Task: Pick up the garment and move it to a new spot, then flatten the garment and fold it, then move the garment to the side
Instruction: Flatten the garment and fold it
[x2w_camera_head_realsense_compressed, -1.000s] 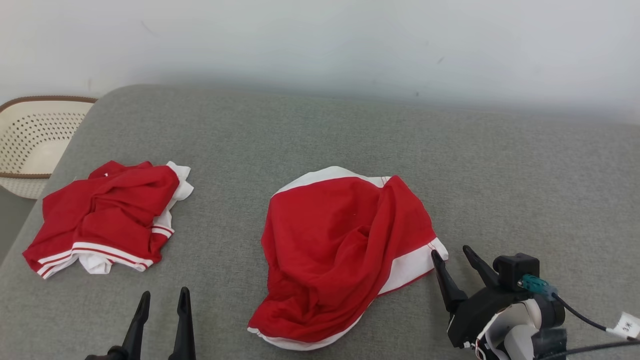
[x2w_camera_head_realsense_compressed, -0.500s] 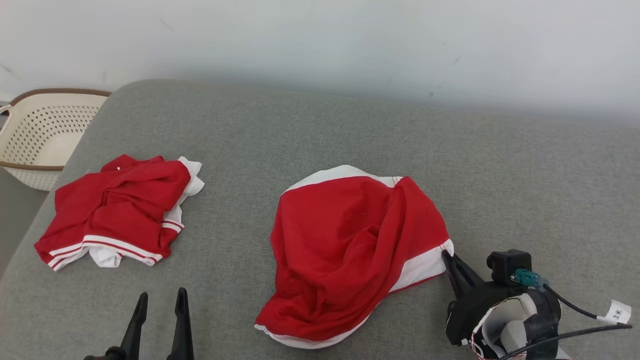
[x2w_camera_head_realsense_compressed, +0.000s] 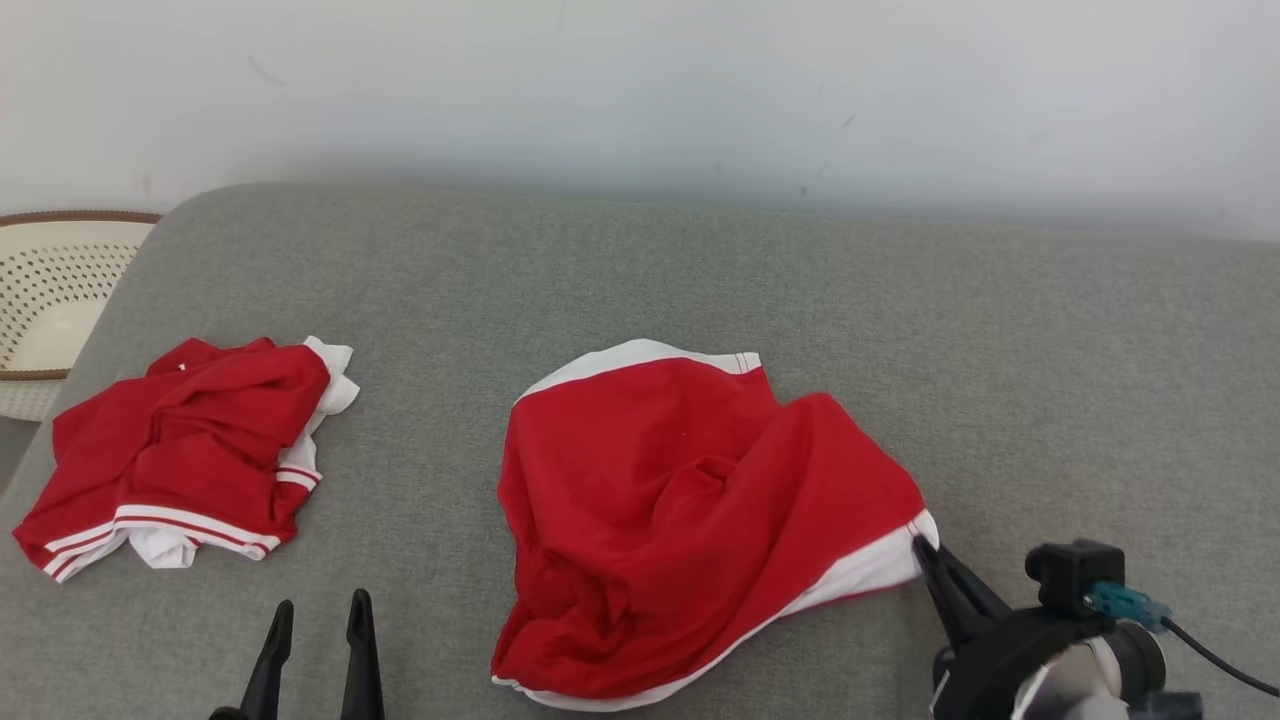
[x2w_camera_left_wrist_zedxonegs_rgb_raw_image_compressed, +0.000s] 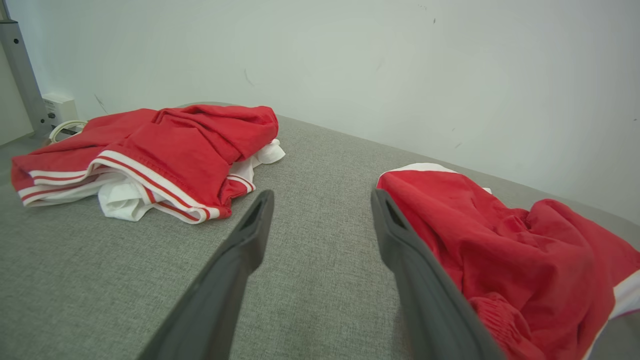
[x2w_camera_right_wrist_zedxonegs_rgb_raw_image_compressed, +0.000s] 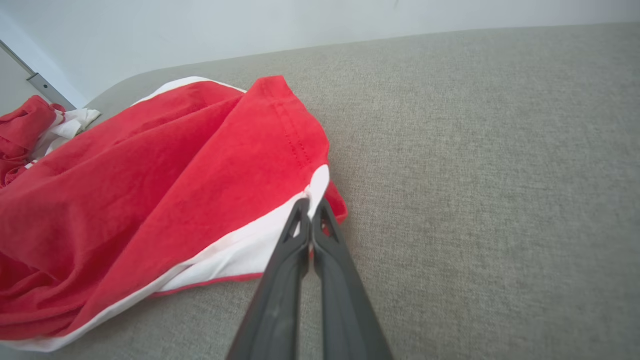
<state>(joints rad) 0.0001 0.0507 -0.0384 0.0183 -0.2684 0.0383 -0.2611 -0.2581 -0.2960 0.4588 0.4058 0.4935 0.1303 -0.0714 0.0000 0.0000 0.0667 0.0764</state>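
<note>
**Head view.** The garment (x2w_camera_head_realsense_compressed: 690, 510), red and edged with a white band (x2w_camera_head_realsense_compressed: 850, 575), lies crumpled at the centre of the frame on a grey padded surface (x2w_camera_head_realsense_compressed: 1050, 380). The right claw (x2w_camera_head_realsense_compressed: 922, 545), at the lower right, is closed on the garment's white-banded corner. In the right wrist view its two dark fingers pinch the white cloth between their tips. The left claw (x2w_camera_head_realsense_compressed: 320, 605), at the bottom edge left of centre, stands open and empty, apart from the cloth. A second garment (x2w_camera_head_realsense_compressed: 180, 450), also red and white, lies bunched at the left of the frame, well apart from the first. A perforated basket (x2w_camera_head_realsense_compressed: 50, 290) sits beyond the surface's left edge.

**Handling (judged).** The cloth looks thin, light and limp. It should drape and trail rather than keep a shape, and a one-corner pinch will likely drag the rest along in folds. The stitched band probably gives a firmer hold than the red body. The hem at lower centre seems a fair second hold for the open claw.

**Room.** Open grey surface lies to the right and above, up to the wall (x2w_camera_head_realsense_compressed: 640, 90). The rounded left edge and the second garment limit travel leftward.
</note>
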